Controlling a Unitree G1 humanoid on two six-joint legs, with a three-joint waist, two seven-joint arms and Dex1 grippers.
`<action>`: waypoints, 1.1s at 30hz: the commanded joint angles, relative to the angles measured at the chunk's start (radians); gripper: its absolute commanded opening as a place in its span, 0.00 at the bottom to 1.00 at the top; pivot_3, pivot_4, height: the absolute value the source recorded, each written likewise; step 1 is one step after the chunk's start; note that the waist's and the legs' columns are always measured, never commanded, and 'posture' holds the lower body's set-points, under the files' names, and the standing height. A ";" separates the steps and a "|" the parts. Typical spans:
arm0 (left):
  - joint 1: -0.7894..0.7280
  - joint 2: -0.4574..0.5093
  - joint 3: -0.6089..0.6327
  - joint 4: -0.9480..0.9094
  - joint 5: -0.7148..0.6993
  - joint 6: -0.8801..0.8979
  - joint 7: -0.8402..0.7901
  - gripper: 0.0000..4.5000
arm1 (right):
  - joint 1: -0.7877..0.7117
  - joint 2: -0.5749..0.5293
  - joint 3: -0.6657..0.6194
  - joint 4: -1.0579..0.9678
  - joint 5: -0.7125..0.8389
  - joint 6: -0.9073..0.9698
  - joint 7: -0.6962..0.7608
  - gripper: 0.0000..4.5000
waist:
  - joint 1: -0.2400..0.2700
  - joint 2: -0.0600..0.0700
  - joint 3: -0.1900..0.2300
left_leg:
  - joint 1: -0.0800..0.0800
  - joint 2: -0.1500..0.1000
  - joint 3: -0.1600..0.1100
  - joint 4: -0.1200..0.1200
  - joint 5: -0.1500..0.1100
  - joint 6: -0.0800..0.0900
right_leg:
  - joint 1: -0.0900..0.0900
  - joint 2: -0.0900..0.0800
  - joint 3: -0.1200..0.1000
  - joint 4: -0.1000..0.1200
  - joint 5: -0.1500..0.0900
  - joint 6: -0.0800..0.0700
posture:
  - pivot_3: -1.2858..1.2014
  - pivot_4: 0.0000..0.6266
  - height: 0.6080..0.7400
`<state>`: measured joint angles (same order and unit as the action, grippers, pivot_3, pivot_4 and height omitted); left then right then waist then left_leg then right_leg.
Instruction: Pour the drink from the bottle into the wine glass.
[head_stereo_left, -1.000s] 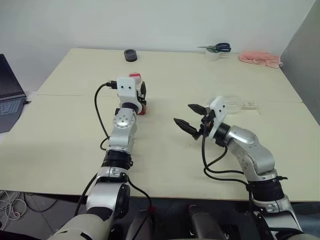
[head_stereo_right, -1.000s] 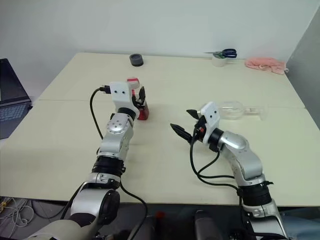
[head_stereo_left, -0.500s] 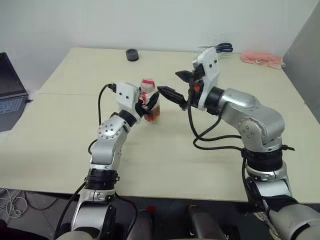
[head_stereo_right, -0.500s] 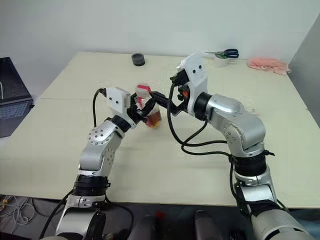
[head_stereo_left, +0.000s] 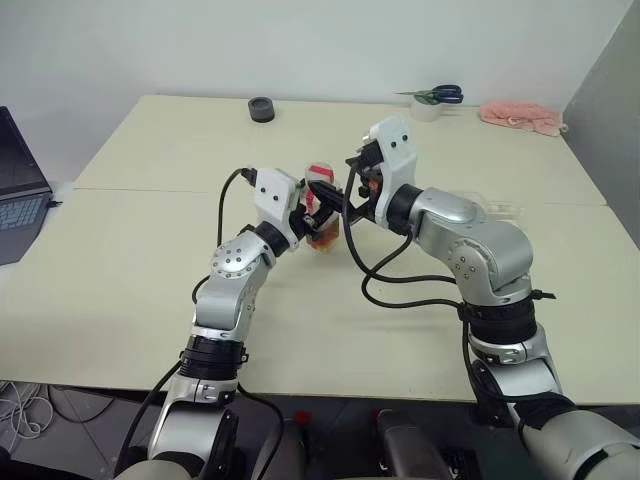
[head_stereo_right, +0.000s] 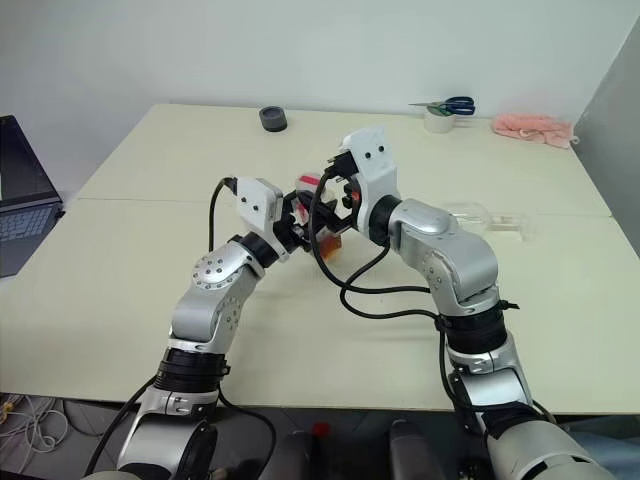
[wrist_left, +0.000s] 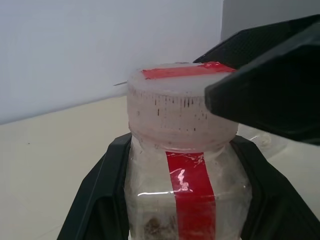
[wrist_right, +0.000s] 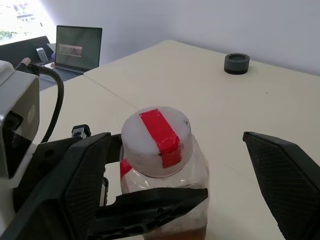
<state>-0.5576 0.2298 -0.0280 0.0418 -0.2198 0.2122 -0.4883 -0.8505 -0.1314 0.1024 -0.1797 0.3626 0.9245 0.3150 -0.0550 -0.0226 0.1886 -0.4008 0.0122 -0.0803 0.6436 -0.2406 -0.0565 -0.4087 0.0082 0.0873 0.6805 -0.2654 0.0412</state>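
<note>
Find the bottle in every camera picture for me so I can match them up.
Left eye view: the bottle is mid-table, in the left pincer.
Right eye view: bottle between the two wrists.
Left wrist view: bottle fills the centre, clamped between the black fingers.
Right wrist view: bottle low centre, cap up.
Shared landmark: the red strip on the cap.

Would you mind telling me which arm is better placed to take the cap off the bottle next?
The right. Its gripper is open with fingers either side of the white cap with red tape, while the left gripper is shut on the small clear plastic bottle, steadying it.
</note>
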 joint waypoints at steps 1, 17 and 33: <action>-0.016 -0.003 -0.001 -0.071 -0.003 -0.012 0.002 0.48 | -0.030 0.015 0.004 -0.015 -0.010 -0.021 -0.009 1.00 | -0.001 0.000 0.000 | 0.000 0.000 0.000 0.000 0.000 0.000 | 0.000 0.000 0.000 0.000 0.000 0.000 | 0.52 0.24 1.00; -0.013 -0.004 -0.011 -0.070 0.008 -0.008 0.006 0.48 | -0.030 0.078 -0.044 -0.016 -0.005 0.001 -0.049 0.43 | -0.001 0.000 0.000 | 0.000 0.000 0.000 0.000 0.000 0.000 | 0.000 0.000 0.000 0.000 0.000 0.000 | 0.52 0.24 1.00; -0.002 -0.006 -0.030 -0.093 -0.005 0.020 -0.010 0.48 | -0.027 -0.072 0.019 0.009 0.099 -0.145 0.368 0.43 | -0.001 0.000 0.000 | 0.000 0.000 0.000 0.000 0.000 0.000 | 0.000 0.000 0.000 -0.001 0.000 0.000 | 0.52 0.24 1.00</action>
<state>-0.5514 0.2269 -0.0641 -0.0285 -0.2175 0.2307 -0.4981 -0.8539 -0.2107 0.0941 -0.1124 0.3811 0.8266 0.5623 -0.0562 -0.0225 0.1888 -0.4012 0.0118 -0.0800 0.6433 -0.2407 -0.0564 -0.4087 0.0082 0.0874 0.6793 -0.2656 0.0414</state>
